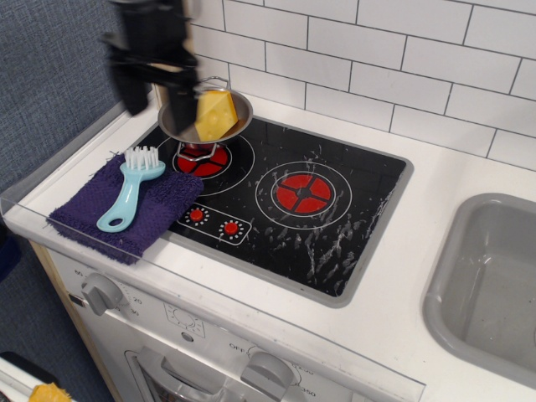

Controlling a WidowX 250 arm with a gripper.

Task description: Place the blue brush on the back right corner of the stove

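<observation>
The blue brush point(131, 188) lies on a purple towel point(126, 205) at the left of the stove point(289, 201), bristles toward the back, handle toward the front. The stove is black with two red burners. My gripper point(152, 90) hangs open and empty above the counter at the back left, blurred by motion, behind and above the brush. The stove's back right corner is bare.
A small metal pot point(205, 117) with a yellow block in it sits on the left burner, just right of my gripper. A grey sink point(490, 285) is at the right. White tiled wall runs along the back.
</observation>
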